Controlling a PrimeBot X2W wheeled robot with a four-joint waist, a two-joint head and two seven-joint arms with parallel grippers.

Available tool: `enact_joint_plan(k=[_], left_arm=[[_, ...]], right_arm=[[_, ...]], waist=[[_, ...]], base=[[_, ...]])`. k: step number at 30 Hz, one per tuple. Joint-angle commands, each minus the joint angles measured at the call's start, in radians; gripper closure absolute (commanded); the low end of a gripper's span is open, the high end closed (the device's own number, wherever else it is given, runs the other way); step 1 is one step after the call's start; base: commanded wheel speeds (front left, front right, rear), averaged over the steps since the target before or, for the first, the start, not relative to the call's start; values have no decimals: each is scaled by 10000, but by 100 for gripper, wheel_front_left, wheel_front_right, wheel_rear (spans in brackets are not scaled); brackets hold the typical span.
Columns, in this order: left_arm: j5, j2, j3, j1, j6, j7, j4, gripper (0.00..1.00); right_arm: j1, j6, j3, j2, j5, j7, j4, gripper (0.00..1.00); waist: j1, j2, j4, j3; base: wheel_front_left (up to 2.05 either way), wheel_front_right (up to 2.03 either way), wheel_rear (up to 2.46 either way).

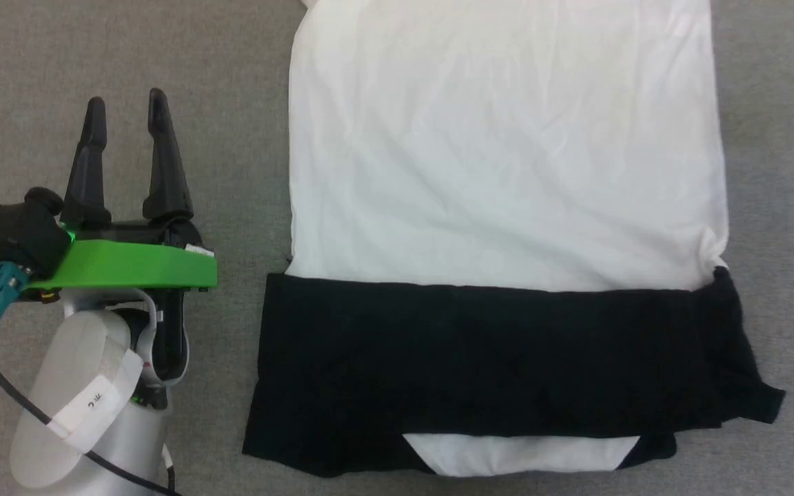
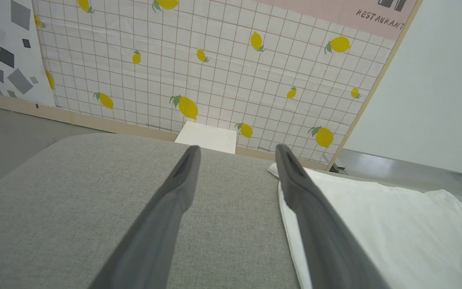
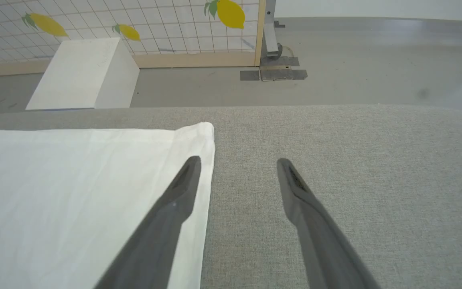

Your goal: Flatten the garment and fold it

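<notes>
The garment [image 1: 507, 158] lies flat on the grey padded surface, its white body spread wide and its black sleeves [image 1: 493, 358] folded across the near part. A small white strip shows below the black band. My left gripper [image 1: 127, 103] hovers open to the left of the garment, apart from it, with nothing between its fingers. In the left wrist view the left gripper [image 2: 237, 149] points along the surface with the garment [image 2: 375, 216] under its right finger. My right gripper [image 3: 237, 162] is open at the garment's [image 3: 74, 180] right edge, its left finger over the white cloth.
The grey padded surface [image 1: 128, 55] extends on both sides of the garment and ends in a rounded far edge [image 3: 335, 110]. Beyond it a white box [image 3: 78, 74] stands on the floor before a lemon-patterned panel [image 2: 215, 60].
</notes>
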Motion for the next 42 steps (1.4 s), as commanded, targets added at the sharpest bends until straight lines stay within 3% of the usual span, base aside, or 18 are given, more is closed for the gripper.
enact_joint_plan(k=[1,12,23,24,26,34,38,42], left_arm=[[69,-43,80,-178,-98,-37,-110,0],[362,-251,453,-202,-275,-37,-822,0],[446,-461,582,-112,-437,-37,-918,0],[448,-462,600,-117,-449,-37,-902,0],[414,-442,629,-176,-464,-37,-867,0],[154,-97,324,-1684,-817,1164,-1017,0],[-168,199,-3,-3444,-1083,2769,-727,0],[-681,376,-350,-5438,-1134,5000,402,0]], right_arm=[[-404,-13,143,-101,-239,265,195,0],[-2506,-13,792,-327,-1811,2232,1309,0],[-3006,-13,1132,-785,-1911,2537,2024,0],[-3013,-13,1142,-795,-1894,2618,2083,65],[-3043,-13,1076,-735,-1793,2521,2061,100],[-3146,-13,1251,-535,-1522,2167,1908,100],[-3325,-13,1575,-457,-1256,1925,1812,100],[-3543,-13,1964,-383,-867,1717,1725,100]], waist=[[-1,0,558,946],[-1,0,1084,2181],[-1,0,1151,2573],[-1,0,1123,2576],[-1,0,1053,2575],[-1,0,723,2443],[-1,0,495,2417],[-1,0,246,2497]], base=[[0,0,0],[0,0,0],[0,0,0],[0,0,0],[0,0,0],[0,0,0],[0,0,0],[0,0,0]])
